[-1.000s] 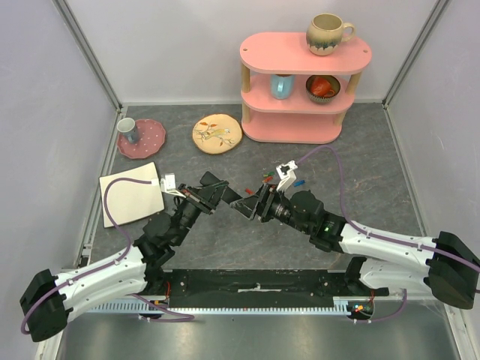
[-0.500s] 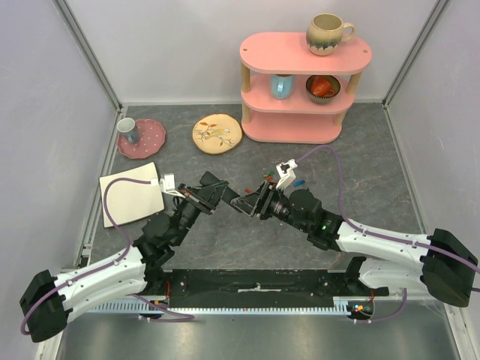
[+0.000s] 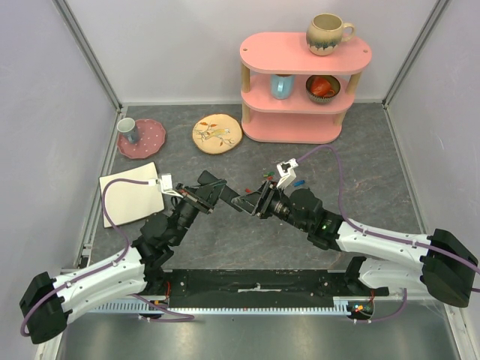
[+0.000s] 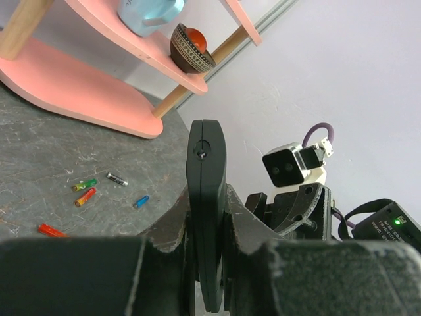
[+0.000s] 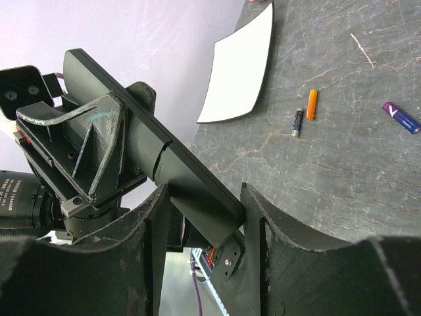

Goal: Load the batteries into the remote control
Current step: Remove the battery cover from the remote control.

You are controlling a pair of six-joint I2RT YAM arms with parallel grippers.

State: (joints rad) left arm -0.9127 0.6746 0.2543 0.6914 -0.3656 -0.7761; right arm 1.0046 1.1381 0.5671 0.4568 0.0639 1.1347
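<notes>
Your left pincer (image 4: 207, 232) is clamped narrow on the remote control (image 4: 205, 197), which stands edge-on between its fingers in the middle of the left wrist view, lifted clear of the bench (image 3: 360, 172). In the overhead view the remote control (image 3: 227, 193) sits at the centre of the frame, bridging the two arms. Your right pincer (image 5: 200, 197) straddles the bar's lower end, one finger on each side. The jaws stand at a middling width, and you cannot tell from these views whether they press the plastic or only sit close beside it.

None of the batteries (image 4: 85, 197) is held, and they all lie on the bench. In the left wrist view you see five at the lower left: a green one (image 4: 85, 185) just above the orange one, a dark one (image 4: 117, 178) to their right, a blue one (image 4: 141, 201) further right, and a red one (image 4: 51, 230) lowest. The right wrist view shows three at the upper right: a dark cell (image 5: 298, 123) just beside an orange cell (image 5: 312, 105), with a blue-purple cell (image 5: 400, 117) well apart at the right edge.

A white square plate (image 3: 133, 193) lies left of centre in the overhead view, and the pink shelf (image 3: 300, 75) stands at the upper right
</notes>
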